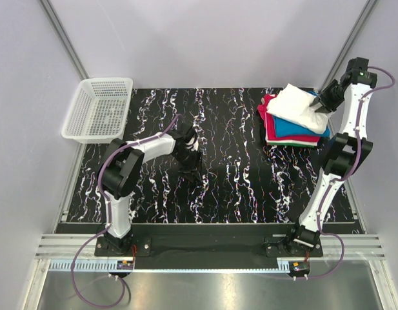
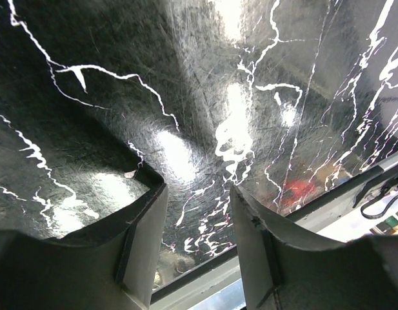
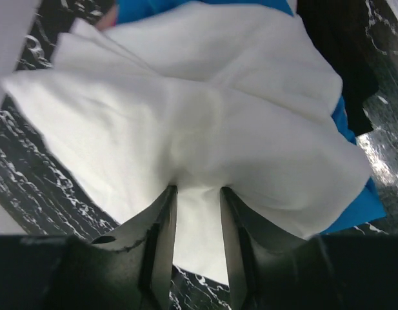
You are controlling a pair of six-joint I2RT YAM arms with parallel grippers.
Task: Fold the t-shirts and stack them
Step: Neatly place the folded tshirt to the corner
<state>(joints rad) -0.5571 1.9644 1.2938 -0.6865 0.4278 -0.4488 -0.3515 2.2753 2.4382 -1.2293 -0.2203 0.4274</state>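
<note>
A stack of folded t-shirts lies at the table's far right: a red one near the bottom, a blue one over it, and a white t-shirt on top, lying askew. My right gripper is at the white shirt's right edge. In the right wrist view its jaws are letting go of a bunched fold of the white t-shirt, with creases running out from the fingertips and blue cloth showing underneath. My left gripper hangs over the bare table centre, open and empty.
A white mesh basket stands at the far left corner. The black marbled tabletop runs between the arms. A metal rail with both arm bases lines the near edge. Grey walls close in the back and sides.
</note>
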